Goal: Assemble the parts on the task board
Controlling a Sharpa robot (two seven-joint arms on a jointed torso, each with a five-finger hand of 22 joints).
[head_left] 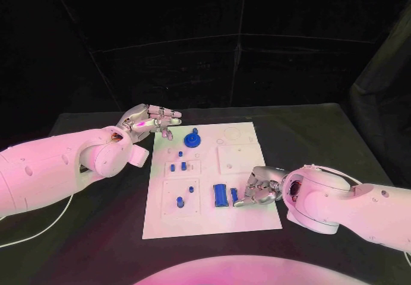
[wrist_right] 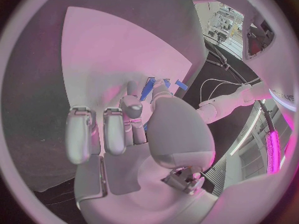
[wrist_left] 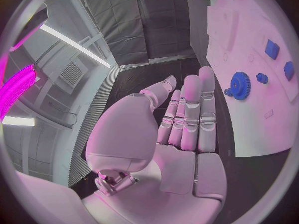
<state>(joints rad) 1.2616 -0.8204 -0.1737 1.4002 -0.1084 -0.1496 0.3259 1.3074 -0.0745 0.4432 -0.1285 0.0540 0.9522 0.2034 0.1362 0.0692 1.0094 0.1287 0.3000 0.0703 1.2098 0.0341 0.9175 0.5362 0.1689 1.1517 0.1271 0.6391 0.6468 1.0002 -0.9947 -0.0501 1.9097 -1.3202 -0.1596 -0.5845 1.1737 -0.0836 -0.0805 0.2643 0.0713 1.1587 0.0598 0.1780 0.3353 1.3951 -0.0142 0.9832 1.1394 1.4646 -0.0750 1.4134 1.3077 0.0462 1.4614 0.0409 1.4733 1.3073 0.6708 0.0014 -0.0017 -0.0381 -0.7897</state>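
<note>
While the small blue parts (head_left: pixel 221 195) are lying scattered across the white board (head_left: pixel 242 222) in the middle of the desk (head_left: pixel 325 130), they are looking light, stiff and a little slippery, best pinched by their sides. The blue gear (head_left: pixel 193 140) is sitting near the board's far left corner. The right hand (head_left: pixel 259 189) is bending over the board's right edge, fingers (wrist_right: pixel 132 109) curling beside two upright parts; whether it is holding one, I cannot tell. The left hand (head_left: pixel 150 122) is hovering by the gear, fingers (wrist_left: pixel 190 109) straight and holding nothing.

White task board (head_left: pixel 244 222), blue parts (head_left: pixel 221 195), black table (head_left: pixel 317 127), silver hands (head_left: pixel 151 122)
</note>
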